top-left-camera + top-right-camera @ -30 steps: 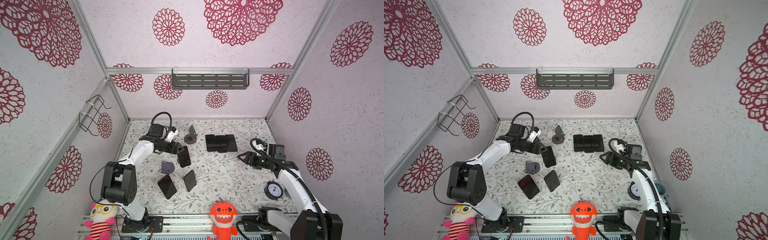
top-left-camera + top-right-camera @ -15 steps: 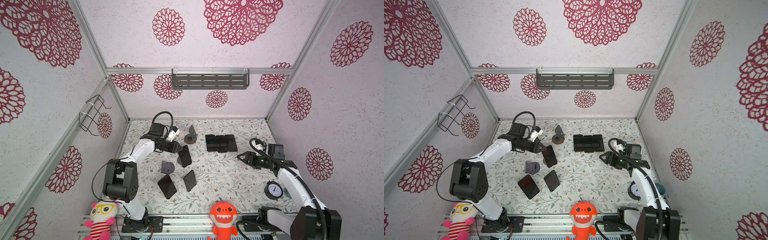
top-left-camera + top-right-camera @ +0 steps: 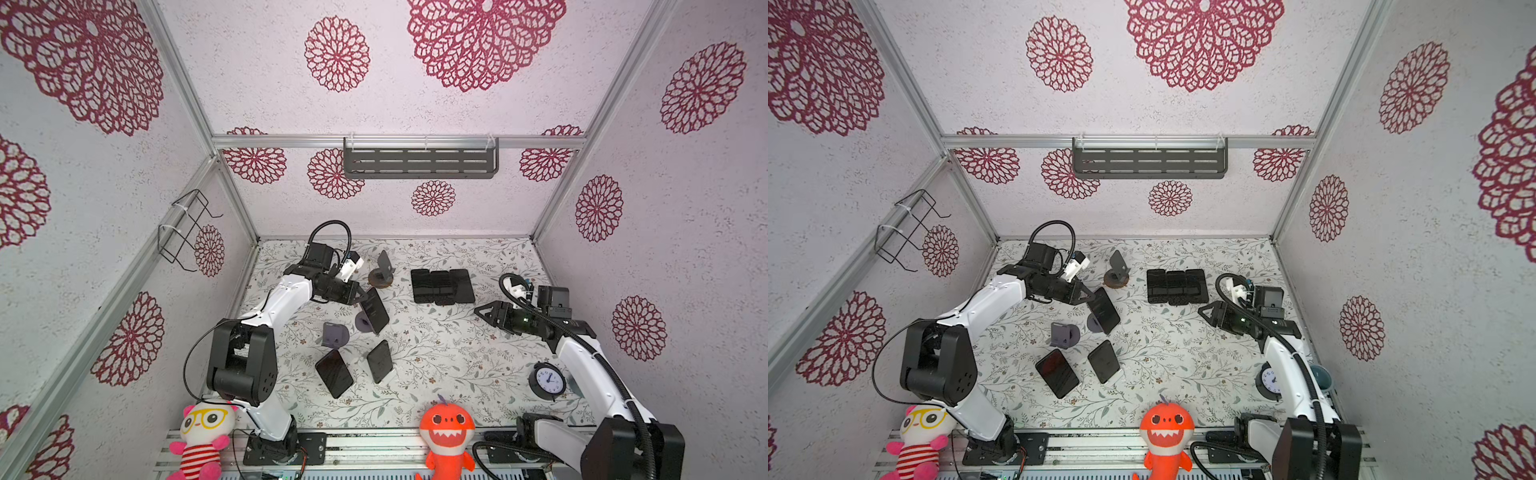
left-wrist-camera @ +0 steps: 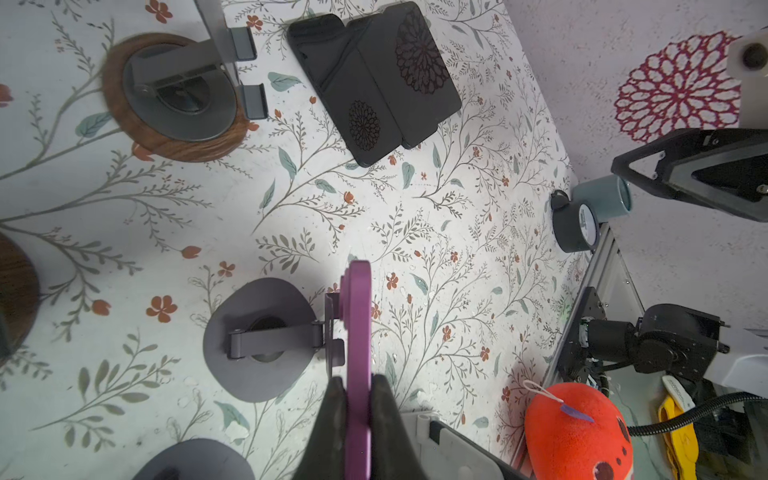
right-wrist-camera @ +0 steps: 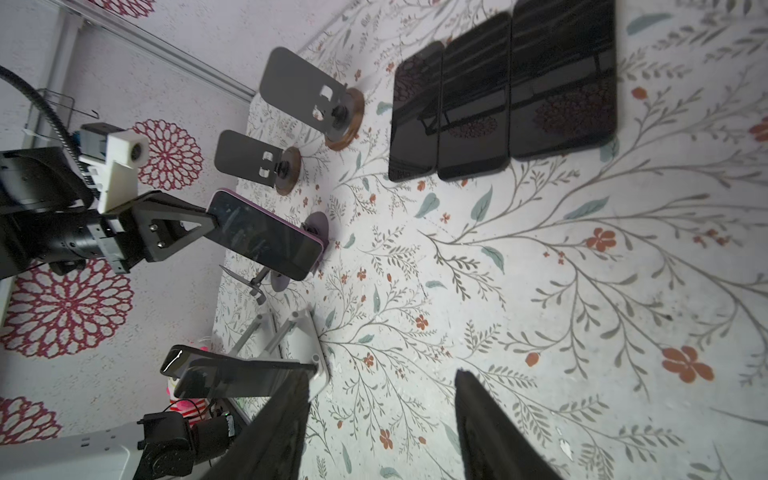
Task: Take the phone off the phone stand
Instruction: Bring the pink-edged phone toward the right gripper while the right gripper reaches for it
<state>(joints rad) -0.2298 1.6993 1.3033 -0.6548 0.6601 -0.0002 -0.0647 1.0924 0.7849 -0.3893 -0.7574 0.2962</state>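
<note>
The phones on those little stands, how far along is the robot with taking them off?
Looks done: three phones lie flat side by side at the back, and a wooden-based stand beside them is empty. In hand: the left gripper is shut on the purple phone, which sits at its grey stand. Left: lifting it clear, then probably the two propped phones in front.

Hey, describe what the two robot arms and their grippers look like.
The left arm and right arm have white links, black joints and looping black cables. The left gripper and right gripper have black triangular fingers beside white camera mounts.
</note>
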